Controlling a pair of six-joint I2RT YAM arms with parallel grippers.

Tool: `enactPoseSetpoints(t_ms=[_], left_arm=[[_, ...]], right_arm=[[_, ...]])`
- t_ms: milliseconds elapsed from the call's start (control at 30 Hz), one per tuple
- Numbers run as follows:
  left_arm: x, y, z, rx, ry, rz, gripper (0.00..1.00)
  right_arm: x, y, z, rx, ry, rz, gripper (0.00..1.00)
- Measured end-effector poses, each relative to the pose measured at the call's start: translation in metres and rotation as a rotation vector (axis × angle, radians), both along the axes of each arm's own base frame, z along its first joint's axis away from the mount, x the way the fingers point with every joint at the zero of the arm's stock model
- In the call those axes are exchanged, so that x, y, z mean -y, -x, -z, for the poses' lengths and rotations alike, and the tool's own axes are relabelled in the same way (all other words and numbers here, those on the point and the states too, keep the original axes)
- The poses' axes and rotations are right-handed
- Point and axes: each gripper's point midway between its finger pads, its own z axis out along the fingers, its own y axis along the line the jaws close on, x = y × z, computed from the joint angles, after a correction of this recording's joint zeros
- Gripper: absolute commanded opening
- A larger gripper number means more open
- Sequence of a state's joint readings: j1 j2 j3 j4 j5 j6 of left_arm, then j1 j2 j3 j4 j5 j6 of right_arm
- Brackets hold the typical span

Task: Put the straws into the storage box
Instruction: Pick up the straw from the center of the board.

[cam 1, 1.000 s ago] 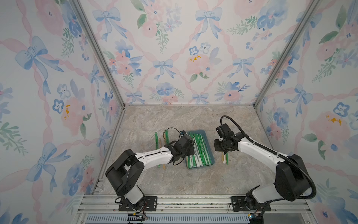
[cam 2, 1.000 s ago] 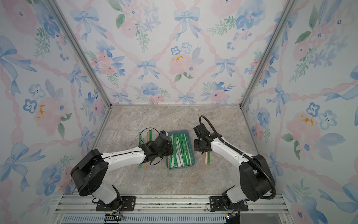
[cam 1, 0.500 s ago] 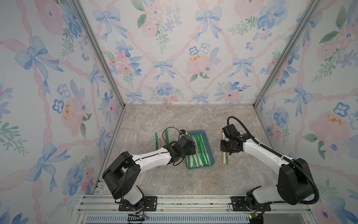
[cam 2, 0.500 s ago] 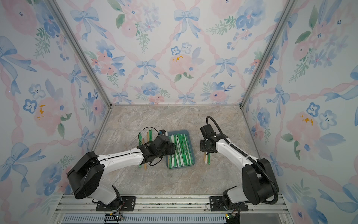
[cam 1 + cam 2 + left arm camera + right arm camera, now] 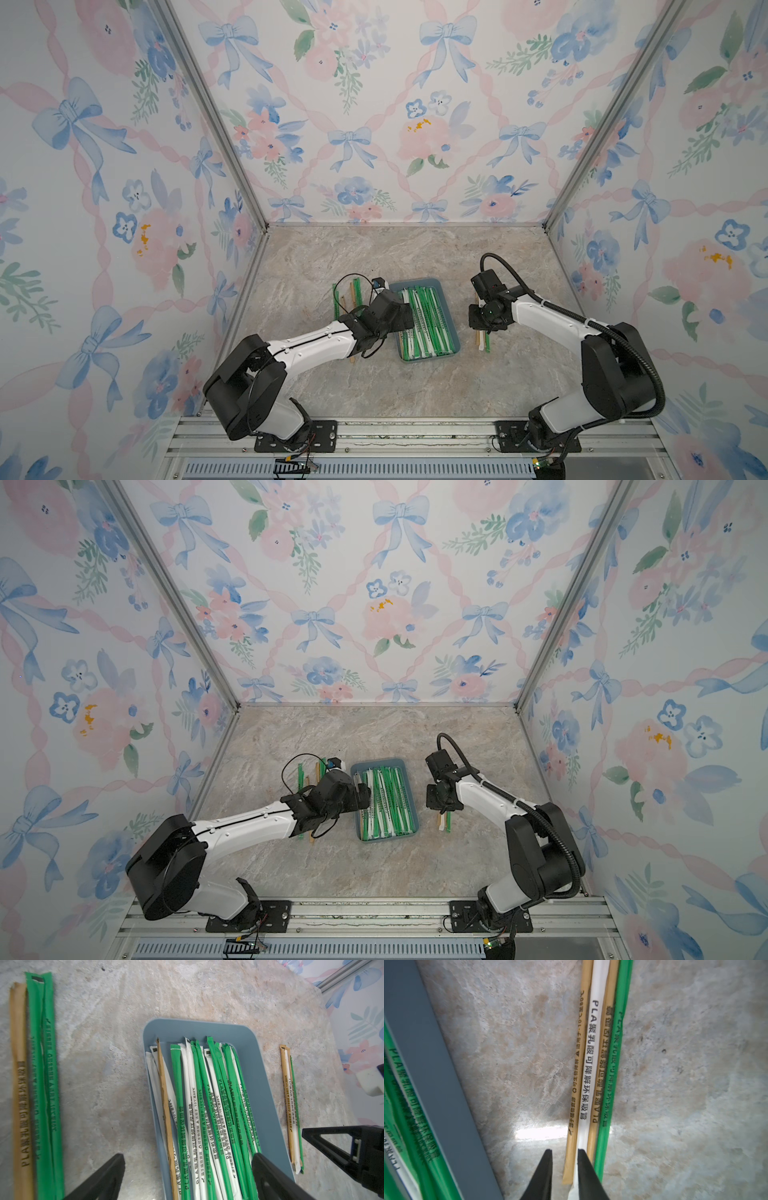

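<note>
Lying mostly in the shallow blue-grey plastic storage box (image 5: 264,1076), wrapped green, white and tan straws (image 5: 207,1115) are seen. The left gripper (image 5: 188,1156) is held over its edge with jaws spread wide. The right gripper (image 5: 563,1151) jaws are narrowly parted astride a loose tan straw (image 5: 572,1105) on the marbled tabletop (image 5: 675,1084) alongside.

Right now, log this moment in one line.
left gripper: open at box edge | right gripper: open astride loose straw | other straws outside box

Box (image 5: 197,1028): 1. Straws (image 5: 207,1105) in it: 1 tan, abt 5 white, abt 7 green. They overlap, so exact no. unclear. Loose, L of box: 3 green straws (image 5: 335,299), at least 1 tan straw (image 5: 19,1084); arm hides part. Loose, R of box: 1 white straw (image 5: 588,1064), 1 green straw (image 5: 614,1064), tan 1 or 2, can't tell. Arms (image 5: 311,349): 2.
</note>
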State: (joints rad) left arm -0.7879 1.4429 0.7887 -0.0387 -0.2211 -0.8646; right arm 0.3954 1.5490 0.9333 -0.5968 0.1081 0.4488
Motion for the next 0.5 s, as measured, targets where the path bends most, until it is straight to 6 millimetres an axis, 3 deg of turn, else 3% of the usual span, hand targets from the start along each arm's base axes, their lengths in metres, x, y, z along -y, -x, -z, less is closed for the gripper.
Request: enactPoseSetpoints(t_ms=[500], left_arm=[[-0.027, 0.002, -0.003, 0.015, 0.007, -0.050, 0.98]], right_arm=[[-0.001, 0.002, 0.021, -0.055, 0.022, -0.013, 0.23]])
